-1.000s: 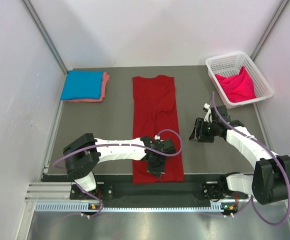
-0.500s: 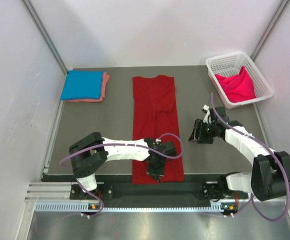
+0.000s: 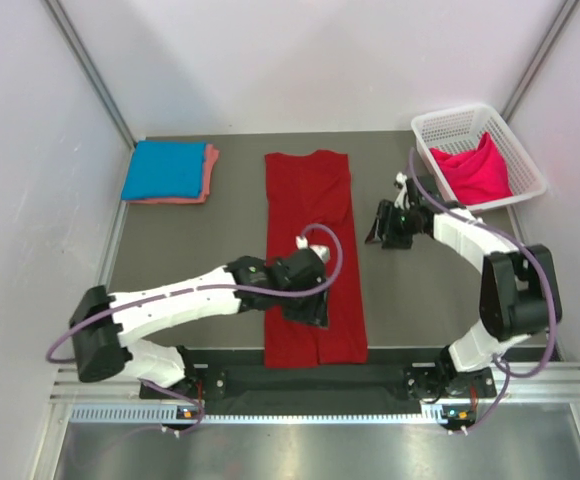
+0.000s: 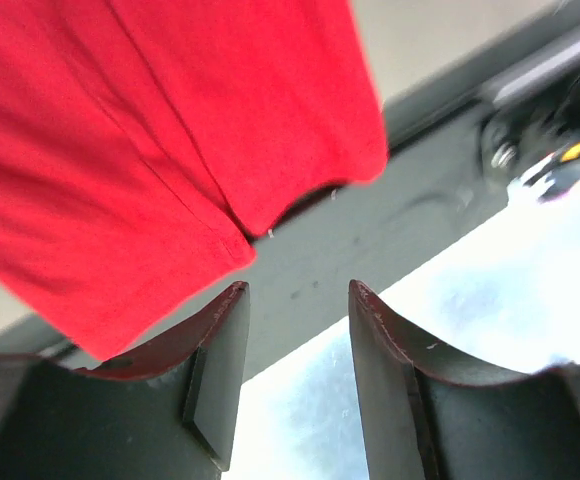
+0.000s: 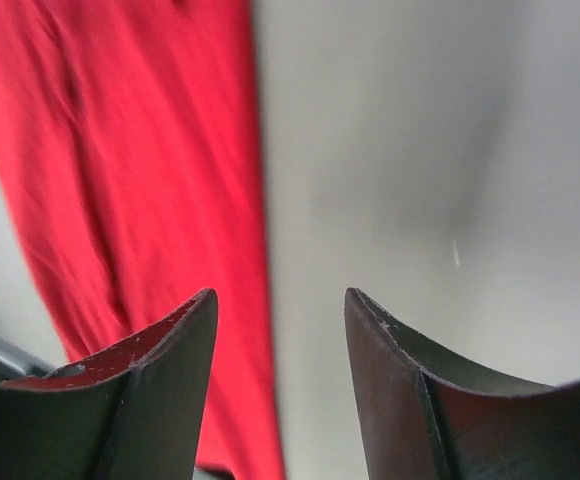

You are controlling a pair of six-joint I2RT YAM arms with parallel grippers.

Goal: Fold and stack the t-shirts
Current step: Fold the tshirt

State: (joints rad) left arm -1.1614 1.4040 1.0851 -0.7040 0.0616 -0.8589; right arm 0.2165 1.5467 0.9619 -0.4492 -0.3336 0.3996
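Observation:
The dark red t-shirt [image 3: 310, 230] lies flat as a long narrow strip down the middle of the table; its hem [image 4: 170, 170] reaches just past the front edge. My left gripper [image 3: 307, 312] hovers over the strip's near part, open with nothing between its fingers [image 4: 295, 300]. My right gripper [image 3: 378, 230] sits just right of the strip, open and empty [image 5: 280, 300], with the red cloth [image 5: 130, 170] to its left. A folded bright blue t-shirt [image 3: 164, 168] rests on a salmon pink one [image 3: 210, 165] at the back left. The hot pink t-shirt [image 3: 473, 170] lies crumpled in the basket.
A white lattice basket [image 3: 525, 165] stands at the back right corner. The table's front edge runs just short of the red shirt's hem, and the metal rail just beyond it. Side walls close in on the left and right of the grey table [image 3: 200, 240].
My left gripper has opened, let go of the red shirt's near part and pulled back from the hem. My right gripper has moved towards the back, staying open.

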